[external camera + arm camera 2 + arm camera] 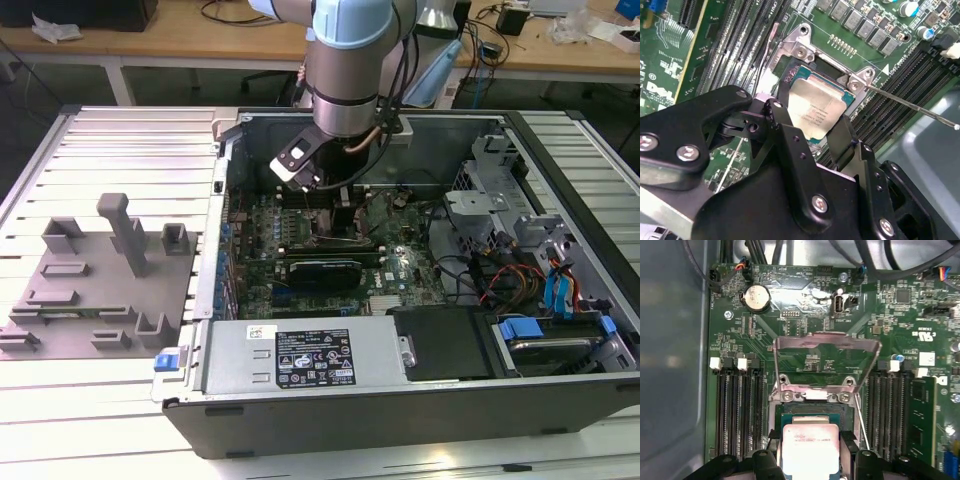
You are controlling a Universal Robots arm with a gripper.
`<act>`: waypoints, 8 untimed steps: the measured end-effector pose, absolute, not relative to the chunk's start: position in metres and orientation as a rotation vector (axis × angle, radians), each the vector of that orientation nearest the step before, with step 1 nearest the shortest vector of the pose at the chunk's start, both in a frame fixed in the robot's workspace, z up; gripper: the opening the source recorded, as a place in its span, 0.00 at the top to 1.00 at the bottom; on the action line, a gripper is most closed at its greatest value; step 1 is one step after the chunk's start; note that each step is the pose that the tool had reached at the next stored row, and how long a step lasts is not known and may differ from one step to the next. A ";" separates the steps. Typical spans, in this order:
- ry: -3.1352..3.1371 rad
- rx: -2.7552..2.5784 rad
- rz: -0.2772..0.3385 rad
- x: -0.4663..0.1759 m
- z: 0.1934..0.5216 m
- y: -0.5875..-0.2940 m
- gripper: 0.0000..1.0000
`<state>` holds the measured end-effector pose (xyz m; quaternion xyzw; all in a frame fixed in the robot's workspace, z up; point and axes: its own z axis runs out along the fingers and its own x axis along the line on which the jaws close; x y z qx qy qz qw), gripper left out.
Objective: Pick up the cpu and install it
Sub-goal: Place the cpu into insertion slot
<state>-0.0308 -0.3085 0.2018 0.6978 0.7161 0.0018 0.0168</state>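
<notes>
in the exterior view an open computer case point(200, 330) lies on a slatted metal surface point(90, 430) and takes up the middle and the exterior view's right. a grey fixture point(100, 290) lies on the surface at the exterior view's left, well apart from the arm. the arm reaches down from the upper middle of the frame into the case, and its gripper point(343, 212) hangs over the green motherboard point(405, 262).

in both wrist views the cpu point(817, 110) point(810, 447), its pale silver top facing up, lies level over the socket point(801, 50) opening, inside the metal frame. whether it is fully seated cannot be told. the gripper point(812, 117) point(811, 456) is right on it: the two black fingers point(841, 142) point(849, 447) stand against two opposite edges of the cpu and pinch it between them.

in the first wrist view the socket's metal load plate point(825, 340) is swung open and stands tilted up on the far side of the cpu. in the second wrist view a thin metal lever point(910, 102) sticks out from the socket's corner, raised off the board. black memory slots point(737, 410) run along both sides of the socket, and a round coin battery point(756, 297) sits on the board beyond the load plate.
</notes>
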 end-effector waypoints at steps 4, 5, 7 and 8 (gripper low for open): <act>2.229 2.165 0.004 -0.031 0.201 -0.309 0.45; 2.229 2.164 0.004 -0.030 0.200 -0.309 0.45; 2.229 2.164 0.004 -0.029 0.200 -0.310 0.45; 2.229 2.164 0.004 -0.029 0.200 -0.310 0.45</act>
